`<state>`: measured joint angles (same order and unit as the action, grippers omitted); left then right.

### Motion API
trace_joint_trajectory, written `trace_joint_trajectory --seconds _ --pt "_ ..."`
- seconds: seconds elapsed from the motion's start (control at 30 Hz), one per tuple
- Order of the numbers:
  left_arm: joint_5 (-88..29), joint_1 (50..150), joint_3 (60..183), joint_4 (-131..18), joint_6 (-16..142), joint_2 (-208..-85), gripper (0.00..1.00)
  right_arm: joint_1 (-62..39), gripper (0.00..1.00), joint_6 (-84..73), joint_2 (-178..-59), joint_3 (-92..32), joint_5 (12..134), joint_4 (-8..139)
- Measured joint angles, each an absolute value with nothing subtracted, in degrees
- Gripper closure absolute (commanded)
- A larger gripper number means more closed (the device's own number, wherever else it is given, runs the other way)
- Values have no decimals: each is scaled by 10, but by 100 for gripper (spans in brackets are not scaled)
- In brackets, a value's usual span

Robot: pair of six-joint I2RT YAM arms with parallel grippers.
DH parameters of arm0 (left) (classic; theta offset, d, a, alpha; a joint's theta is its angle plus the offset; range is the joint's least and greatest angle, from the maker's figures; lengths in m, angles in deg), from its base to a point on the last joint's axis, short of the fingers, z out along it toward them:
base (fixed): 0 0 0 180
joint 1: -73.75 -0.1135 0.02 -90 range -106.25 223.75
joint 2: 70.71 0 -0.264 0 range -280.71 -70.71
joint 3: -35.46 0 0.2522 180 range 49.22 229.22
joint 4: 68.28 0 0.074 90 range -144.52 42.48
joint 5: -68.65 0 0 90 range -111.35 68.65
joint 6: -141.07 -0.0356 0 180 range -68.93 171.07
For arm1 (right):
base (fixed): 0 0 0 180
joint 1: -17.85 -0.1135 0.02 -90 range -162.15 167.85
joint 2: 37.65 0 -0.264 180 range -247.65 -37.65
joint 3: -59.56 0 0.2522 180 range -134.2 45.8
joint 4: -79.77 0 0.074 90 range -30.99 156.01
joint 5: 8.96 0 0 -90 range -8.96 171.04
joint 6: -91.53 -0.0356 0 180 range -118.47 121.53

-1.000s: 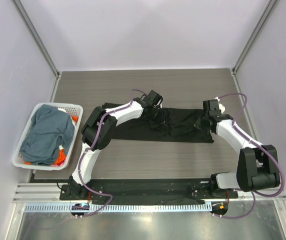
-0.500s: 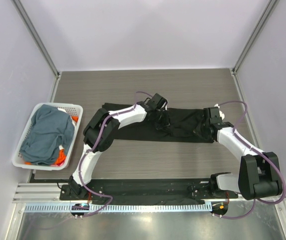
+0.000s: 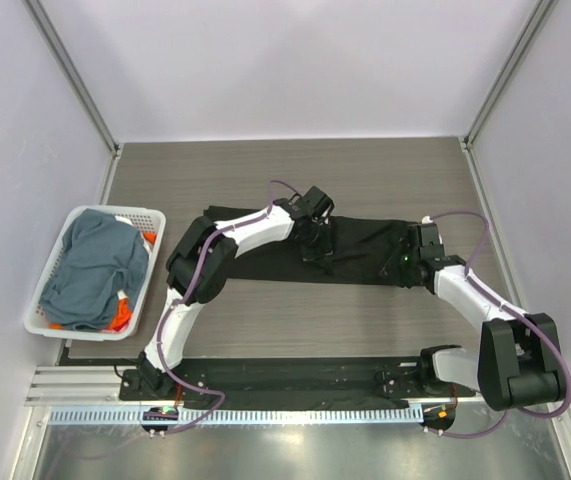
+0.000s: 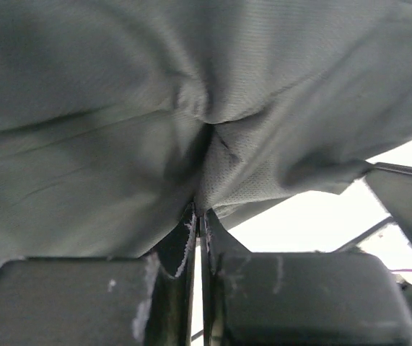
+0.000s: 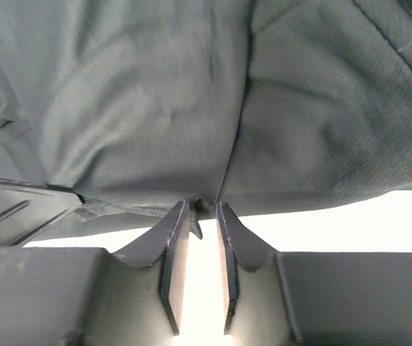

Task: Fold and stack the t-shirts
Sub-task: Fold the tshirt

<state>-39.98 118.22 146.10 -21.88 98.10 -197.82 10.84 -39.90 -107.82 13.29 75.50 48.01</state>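
A black t-shirt (image 3: 365, 250) lies as a long folded strip across the middle of the table. My left gripper (image 3: 315, 243) sits over the strip's left-middle, shut on a bunch of the black cloth (image 4: 191, 108); its tips (image 4: 200, 216) nearly touch. My right gripper (image 3: 406, 262) is at the strip's right end near its front edge. Its jaws (image 5: 204, 205) stand slightly apart with a fold of black cloth (image 5: 155, 108) just beyond the tips. A slate blue-grey shirt (image 3: 95, 265) and an orange one (image 3: 120, 318) lie heaped in the basket.
A white lattice-sided basket (image 3: 65, 225) stands off the table's left edge. Grey walls enclose the table at the back and sides. The arm bases sit on a black rail (image 3: 295, 375) at the near edge.
The right gripper has moved toward the near side, while the left has stayed nearly in place. The right gripper has dropped lower toward the strip's front edge, and the shirt lies flatter.
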Motion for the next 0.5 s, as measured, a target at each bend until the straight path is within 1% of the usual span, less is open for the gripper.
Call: trace_joint_trajectory --seconds 0.03,0.1,0.17,0.2,0.23,0.33,0.5 --pt "-394 1182 1463 -207 975 -1978 93 108 71 -395 -1072 133 755 480" --pt "-387 1180 1469 -187 968 -1978 91 108 72 -390 -1060 132 756 480" --pt "-379 1178 1481 -169 958 -1978 86 108 73 -386 -1055 128 759 479" --pt "-376 1178 1487 -161 955 -1978 80 108 74 -384 -1055 124 764 479" --pt "-374 1177 1495 -155 951 -1978 78 108 74 -382 -1058 121 767 479" --pt "-373 1177 1514 -149 944 -1978 75 108 75 -378 -1075 107 783 481" --pt "-366 1176 1527 -140 938 -1978 75 108 74 -375 -1109 98 814 480"
